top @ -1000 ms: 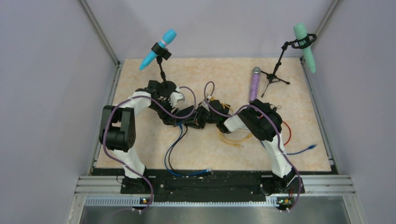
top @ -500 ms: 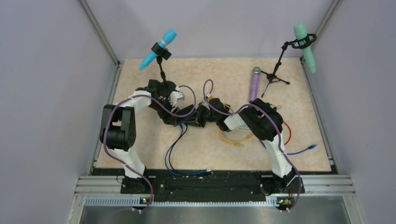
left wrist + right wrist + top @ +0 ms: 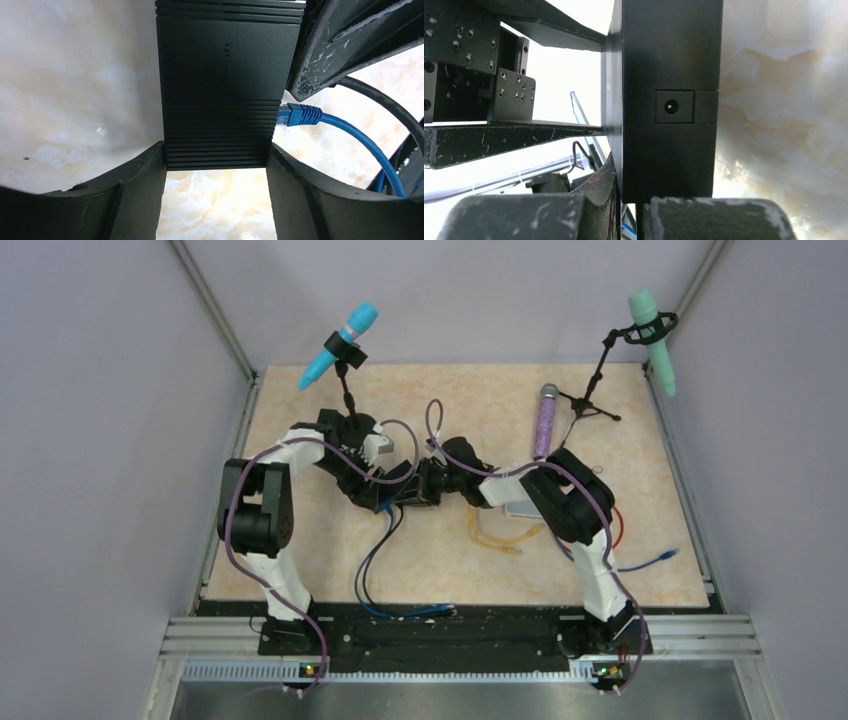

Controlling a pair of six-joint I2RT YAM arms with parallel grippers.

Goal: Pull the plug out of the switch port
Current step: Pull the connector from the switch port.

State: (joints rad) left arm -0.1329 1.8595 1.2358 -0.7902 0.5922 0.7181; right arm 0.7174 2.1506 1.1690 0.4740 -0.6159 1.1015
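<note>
Switch [image 3: 220, 85] sits mid-worktop, between my two arms where they meet in the top view. Worktop [image 3: 65, 90] is pale marbled beige.

My left gripper [image 3: 216, 159] is clamped on the switch: one finger is pressed to each long side at the near end, and the ribbed top shows between them. I can't tell if the box rests on the worktop or is lifted off it.

The blue plug [image 3: 299, 114] is seated in the switch's side, on the right in the left wrist view, not yet out. Its blue cable [image 3: 360, 145] runs off to the lower right. A black cable [image 3: 390, 107] curves just past it.

Right gripper [image 3: 630, 206]: fingers close together with a narrow slit between, right at the switch's end face, just below the round power socket [image 3: 670, 106]. I can't tell whether it pinches anything. In the left wrist view one of its fingers [image 3: 345, 45] overlaps the switch's far right corner, just above the plug and apart from it.

A purple microphone [image 3: 545, 420] lies on the far side, well apart from the switch.
</note>
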